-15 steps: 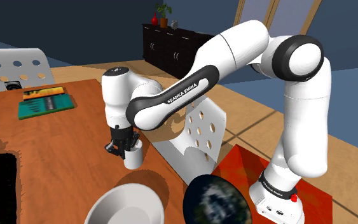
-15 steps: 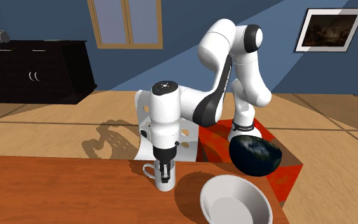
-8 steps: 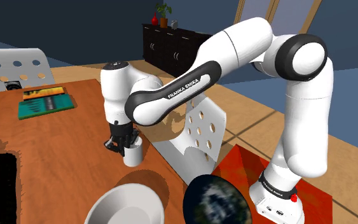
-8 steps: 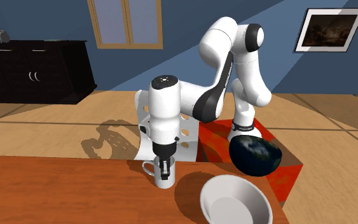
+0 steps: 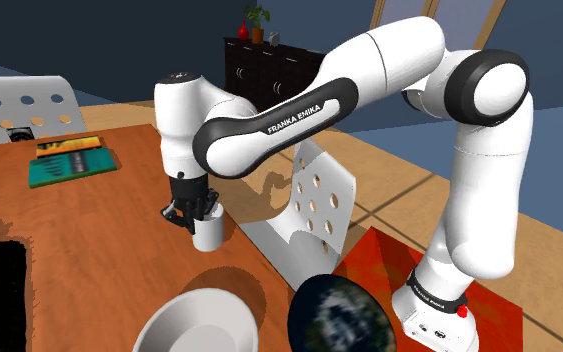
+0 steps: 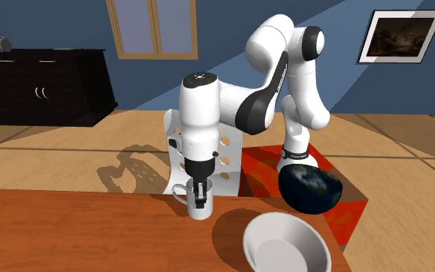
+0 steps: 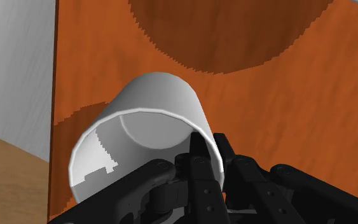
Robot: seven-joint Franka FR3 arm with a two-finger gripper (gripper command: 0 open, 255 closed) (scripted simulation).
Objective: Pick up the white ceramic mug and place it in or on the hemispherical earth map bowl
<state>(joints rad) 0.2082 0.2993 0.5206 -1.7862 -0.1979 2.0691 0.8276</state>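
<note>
the gripper is clamped on the white mug: 1 black finger sits inside the rim and the other outside it, with the mug's wall pinched between them. the mug hangs a little tilted from that grip, and the white bowl's round shadow lies on the orange-brown wooden counter beneath. from the shoulder view and the second exterior view it looks to be just clear of the counter, though i cannot be sure of the gap. its handle shows on the second exterior view's left side of the cup.

so the step in hand, as i judge it, is the lift after the grasp, with the carry not yet begun.

nearer the counter's edge lies a plain white bowl, close to the mug but not the target. the earth map bowl, dark with mottled continents, sits past the counter's corner, between the counter and the arm's red stand; i cannot tell what it rests on or which way its opening faces.

the next move calls for more height, then a swing past the white bowl and beyond the counter's edge toward the earth map bowl. the grip on 1 wall is thin, so a slow carry would suit it.

a white perforated chair stands just beside that path.
</note>
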